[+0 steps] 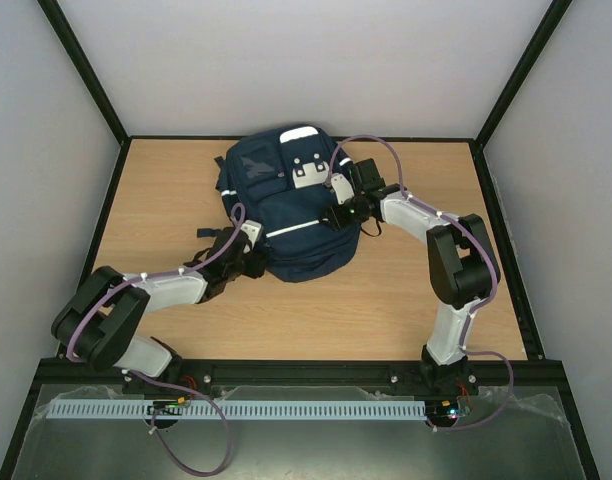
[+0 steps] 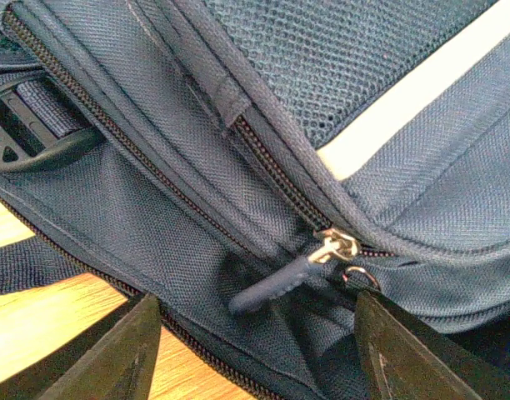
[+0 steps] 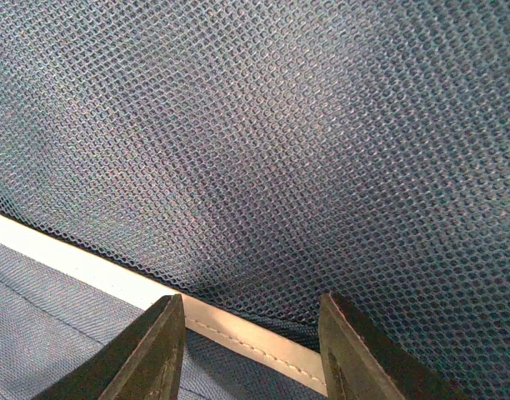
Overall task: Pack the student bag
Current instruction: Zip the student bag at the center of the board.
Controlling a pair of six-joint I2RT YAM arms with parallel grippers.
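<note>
top external, from the left: where's your left gripper [image 1: 252, 252]?

at the near left corner of the student bag [image 1: 286, 200], which lies flat on the table [image 1: 406, 290], toward its far edge. your left wrist view shows the jaws apart, a zipper pull [image 2: 276, 287] between them, neither finger on it.

and on your right?

your right gripper [image 1: 338, 214] is at the bag's right side, by the white stripe [image 1: 296, 228]. jaws apart there too, nothing held, mesh [image 3: 280, 125] just ahead.

From above, my left gripper [image 1: 251, 262] and right gripper [image 1: 338, 215] hid their fingertips against the student bag [image 1: 291, 200]; both wrist views cut off most of the bag
</note>
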